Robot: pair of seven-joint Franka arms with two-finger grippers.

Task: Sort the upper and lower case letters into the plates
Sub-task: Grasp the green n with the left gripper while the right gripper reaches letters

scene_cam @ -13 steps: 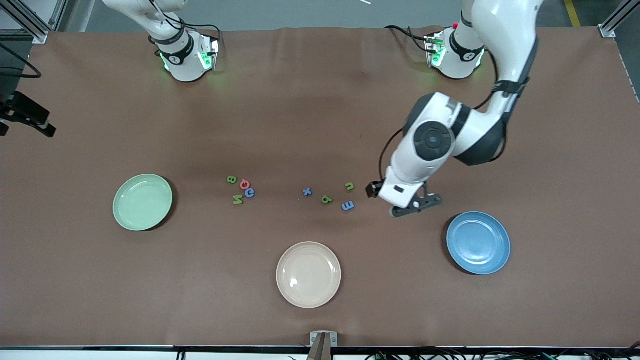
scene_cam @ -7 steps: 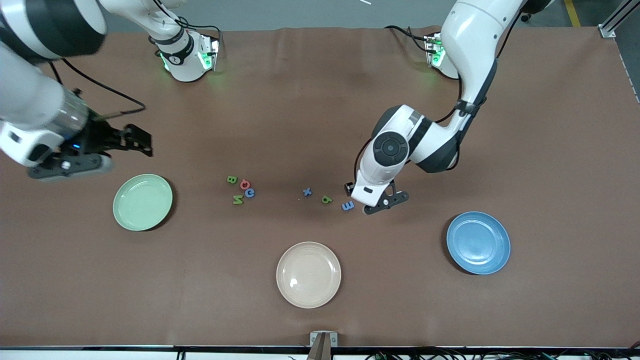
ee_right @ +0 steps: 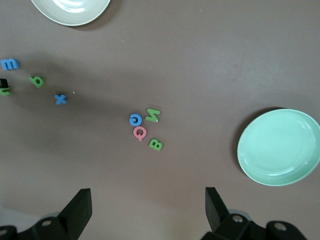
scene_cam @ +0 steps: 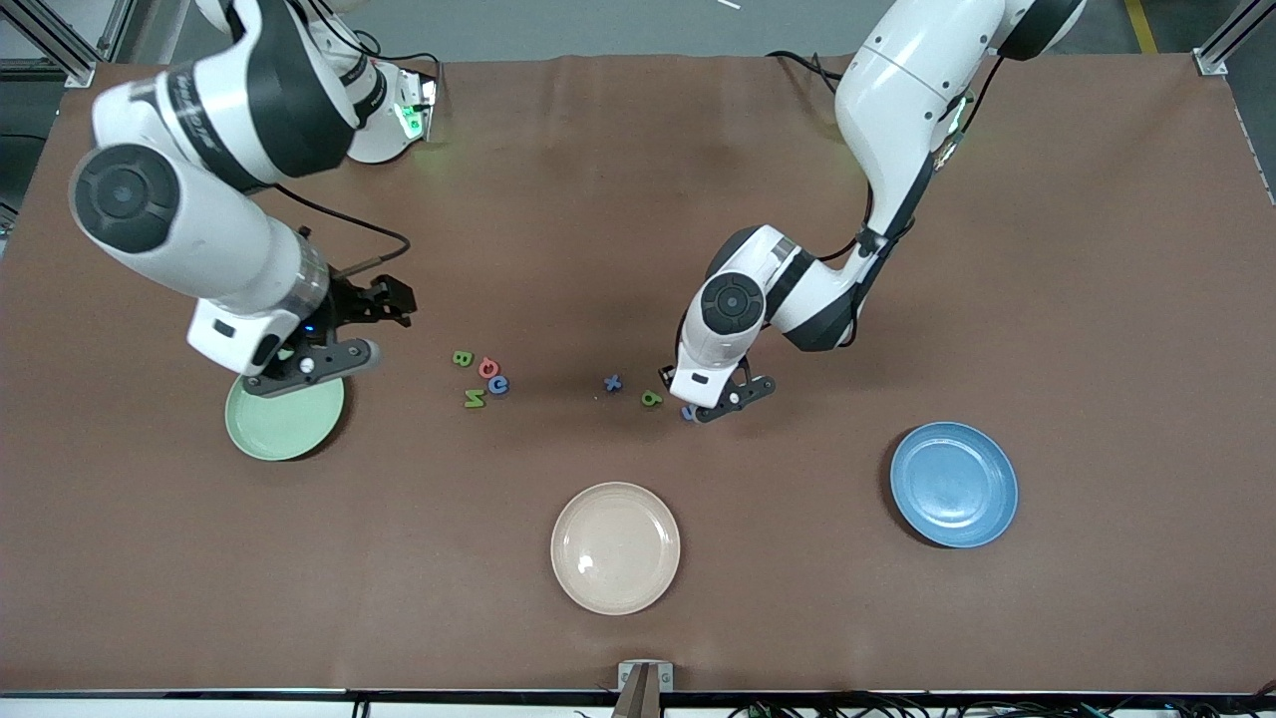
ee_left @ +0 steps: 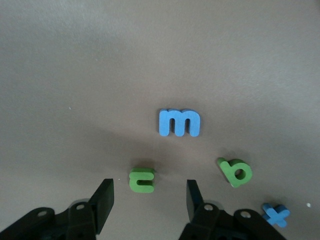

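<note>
My left gripper (scene_cam: 714,401) hangs low over two letters, open. The green n (ee_left: 143,180) lies just ahead of its fingertips' gap (ee_left: 149,202), and the blue m (ee_left: 179,123) lies past it. Green b (scene_cam: 651,399) and blue x (scene_cam: 612,382) lie beside them. Toward the right arm's end, green B (scene_cam: 462,358), red Q (scene_cam: 487,367), a blue c (scene_cam: 498,385) and green N (scene_cam: 475,400) cluster. My right gripper (scene_cam: 299,364) hangs open and empty over the mint green plate's (scene_cam: 284,424) rim. The blue plate (scene_cam: 953,485) holds nothing.
A cream-beige plate (scene_cam: 615,547) sits nearer the front camera than the letters, mid-table. The brown table cover (scene_cam: 638,199) stretches bare toward the robot bases.
My left gripper moved from beside the blue plate to over the n and m, its jaws narrowing. The right arm swung in and came over the mint green plate.
</note>
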